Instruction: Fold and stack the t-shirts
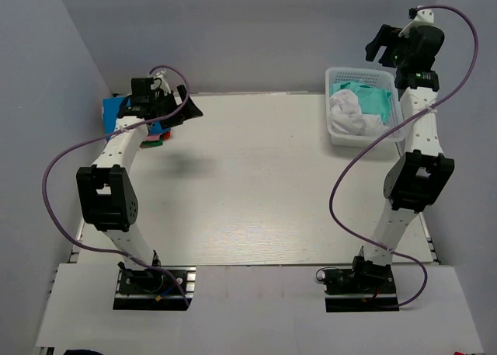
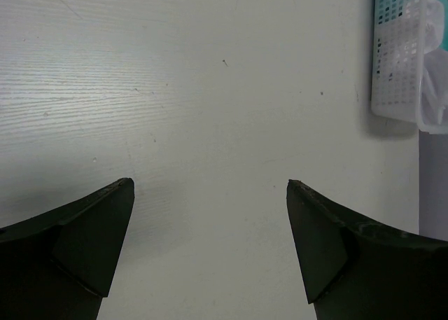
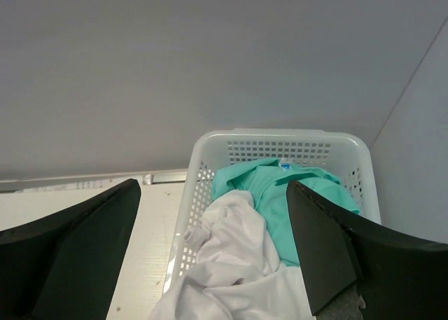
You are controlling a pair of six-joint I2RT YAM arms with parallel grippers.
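Observation:
A white lattice basket [image 1: 335, 137] at the far right of the table holds a crumpled white t-shirt [image 1: 349, 114] and a teal-green t-shirt [image 1: 373, 95]. My right gripper [image 1: 382, 48] hangs high above it, open and empty. In the right wrist view the right gripper [image 3: 213, 183] looks down on the white t-shirt [image 3: 238, 257] and the teal-green t-shirt [image 3: 280, 194]. At the far left lies a stack of folded t-shirts, bright blue [image 1: 115, 110] on top, with pink and dark green edges [image 1: 154, 139] below. My left gripper [image 1: 185, 110] is open beside the stack. In its wrist view the left gripper [image 2: 210, 183] has only bare table beneath it.
The white table [image 1: 256, 184] runs between grey walls at left, back and right. The basket wall [image 2: 395, 68] shows at the top right of the left wrist view, and the basket rim [image 3: 273, 134] in the right wrist view. Purple cables loop off both arms.

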